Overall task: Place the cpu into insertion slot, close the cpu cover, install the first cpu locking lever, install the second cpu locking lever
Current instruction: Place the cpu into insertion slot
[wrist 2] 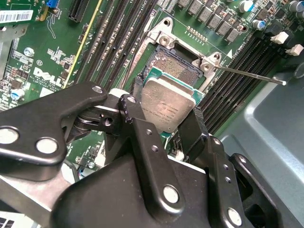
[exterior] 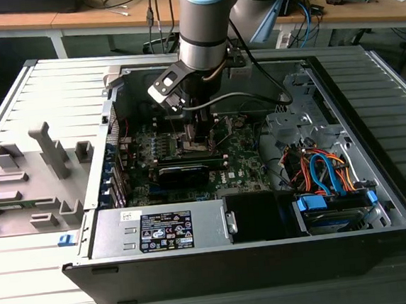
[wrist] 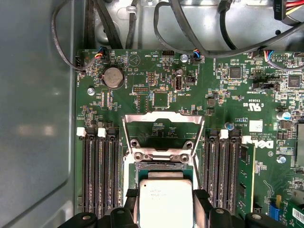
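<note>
Our end effector [wrist 2: 167, 107] is clamped on the cpu [wrist: 165, 204] by two opposite edges, holding it over the insertion slot [wrist 2: 178, 64]. We cannot tell whether they touch. The cpu cover [wrist: 164, 116] stands swung open at the slot's edge.

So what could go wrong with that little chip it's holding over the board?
The cpu, pinched in the gripper, covers only part of the insertion slot. If it were pressed down off-centre like that, it might damage the slot's fine contacts. The cpu cover stands open close to the right, so the gripper might knock it.
</note>
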Tool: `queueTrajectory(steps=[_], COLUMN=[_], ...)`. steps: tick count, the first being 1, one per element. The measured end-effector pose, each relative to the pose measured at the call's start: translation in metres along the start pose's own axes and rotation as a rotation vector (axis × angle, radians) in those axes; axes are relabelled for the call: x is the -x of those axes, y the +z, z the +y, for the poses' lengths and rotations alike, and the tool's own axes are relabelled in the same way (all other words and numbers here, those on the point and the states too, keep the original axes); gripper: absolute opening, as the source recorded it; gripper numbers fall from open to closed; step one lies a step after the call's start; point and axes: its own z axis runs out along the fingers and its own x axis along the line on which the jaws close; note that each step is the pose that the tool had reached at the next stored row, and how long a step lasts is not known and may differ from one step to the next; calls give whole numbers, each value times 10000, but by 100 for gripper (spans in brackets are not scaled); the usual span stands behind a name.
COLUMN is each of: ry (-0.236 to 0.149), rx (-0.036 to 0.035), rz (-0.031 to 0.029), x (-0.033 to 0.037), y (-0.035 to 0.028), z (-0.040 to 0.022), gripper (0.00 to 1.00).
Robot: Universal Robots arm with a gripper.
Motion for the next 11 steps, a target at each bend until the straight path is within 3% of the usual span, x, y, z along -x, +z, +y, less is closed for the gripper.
queueTrajectory(steps=[11], ry=[3], rx=[0], rz=[0], x=[1], y=[38], z=[-3], gripper=[55])
